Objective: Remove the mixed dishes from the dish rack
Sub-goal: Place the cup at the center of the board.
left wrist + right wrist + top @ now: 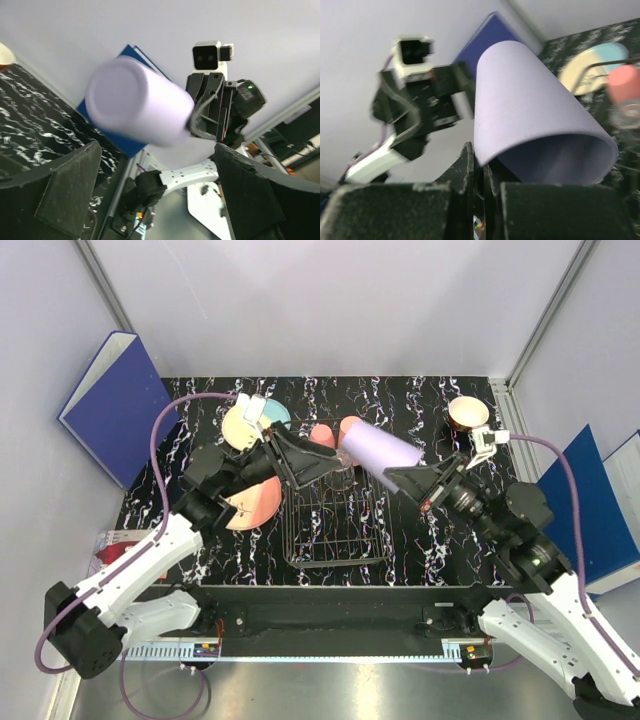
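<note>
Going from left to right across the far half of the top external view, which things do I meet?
Left blue binder → blue-and-cream plate → salmon-pink cups → lavender cup → red bowl → right blue binders.

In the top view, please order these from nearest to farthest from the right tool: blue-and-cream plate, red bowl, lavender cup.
1. lavender cup, held in the right tool, centre.
2. red bowl, back right of the table.
3. blue-and-cream plate, back left.
</note>
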